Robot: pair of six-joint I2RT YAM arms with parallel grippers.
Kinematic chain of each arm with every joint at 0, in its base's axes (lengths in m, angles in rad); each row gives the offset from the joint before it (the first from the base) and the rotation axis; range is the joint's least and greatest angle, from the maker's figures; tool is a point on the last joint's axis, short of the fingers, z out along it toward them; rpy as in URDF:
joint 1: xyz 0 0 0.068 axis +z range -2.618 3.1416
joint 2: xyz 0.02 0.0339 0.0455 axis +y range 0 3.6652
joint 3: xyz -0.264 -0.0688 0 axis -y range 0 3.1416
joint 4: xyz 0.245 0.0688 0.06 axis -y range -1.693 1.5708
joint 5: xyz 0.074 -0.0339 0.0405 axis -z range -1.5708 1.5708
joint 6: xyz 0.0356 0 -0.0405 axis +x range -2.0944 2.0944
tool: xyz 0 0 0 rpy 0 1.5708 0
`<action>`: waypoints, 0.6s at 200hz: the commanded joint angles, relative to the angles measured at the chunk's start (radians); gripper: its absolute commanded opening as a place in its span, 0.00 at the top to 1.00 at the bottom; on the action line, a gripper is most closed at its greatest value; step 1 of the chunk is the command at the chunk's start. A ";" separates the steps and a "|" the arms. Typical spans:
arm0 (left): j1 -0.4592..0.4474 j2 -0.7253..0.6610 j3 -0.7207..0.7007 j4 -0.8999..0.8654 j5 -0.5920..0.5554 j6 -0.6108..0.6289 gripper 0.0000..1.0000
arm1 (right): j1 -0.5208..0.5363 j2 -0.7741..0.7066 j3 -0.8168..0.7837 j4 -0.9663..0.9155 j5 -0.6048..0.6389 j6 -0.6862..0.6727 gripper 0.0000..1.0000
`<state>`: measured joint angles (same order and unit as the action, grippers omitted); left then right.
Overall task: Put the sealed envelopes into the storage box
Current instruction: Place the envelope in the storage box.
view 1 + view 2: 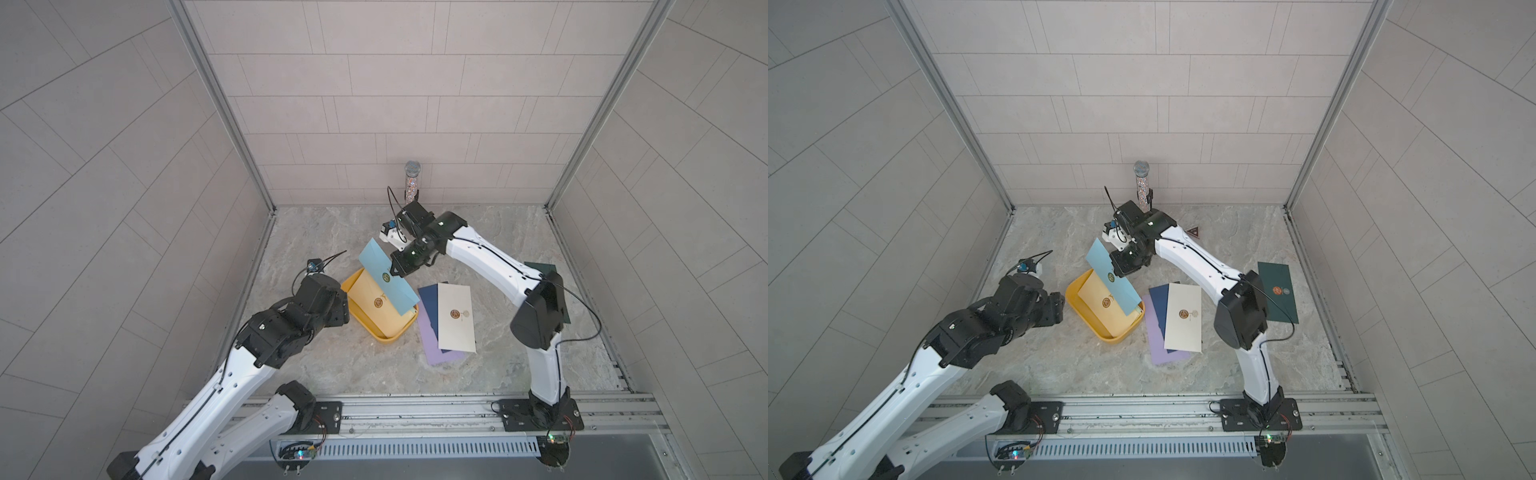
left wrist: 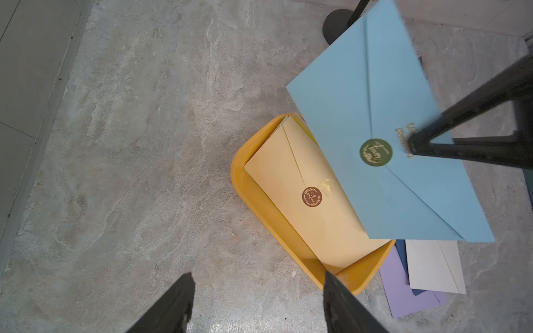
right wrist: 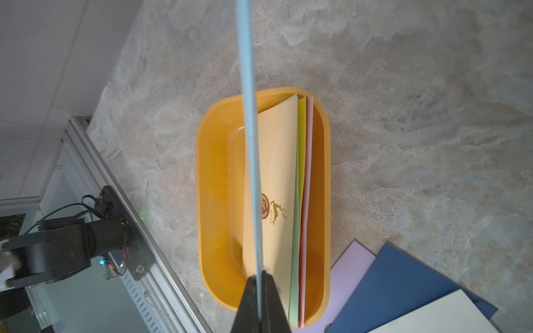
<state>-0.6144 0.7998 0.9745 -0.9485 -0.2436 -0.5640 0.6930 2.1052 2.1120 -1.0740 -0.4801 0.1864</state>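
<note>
Right wrist: right tool (image 3: 261, 277) pinching flat blue envelope (image 3: 248, 144) edge-on over rounded yellow plastic box (image 3: 216, 187); left tool (image 2: 258, 276) wide.

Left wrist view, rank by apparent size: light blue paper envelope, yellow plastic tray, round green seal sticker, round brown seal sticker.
1. light blue paper envelope, raised nearer the camera
2. yellow plastic tray
3. round green seal sticker and round brown seal sticker: green looks bigger, but sits nearer the camera, so unranked
</note>
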 commanded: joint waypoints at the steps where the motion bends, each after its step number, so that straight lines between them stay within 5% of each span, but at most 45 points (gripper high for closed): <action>1: 0.004 -0.017 -0.026 -0.009 -0.021 0.025 0.25 | 0.022 0.095 0.139 -0.226 0.027 -0.064 1.00; 74: 0.005 -0.017 -0.043 0.012 -0.007 0.029 0.25 | 0.037 0.271 0.303 -0.336 0.029 -0.057 1.00; 120: 0.004 -0.017 -0.046 0.015 -0.006 0.030 0.24 | 0.045 0.294 0.306 -0.304 0.026 -0.016 0.81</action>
<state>-0.6144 0.7872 0.9413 -0.9424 -0.2440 -0.5480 0.7277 2.3840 2.4050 -1.3457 -0.4625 0.1482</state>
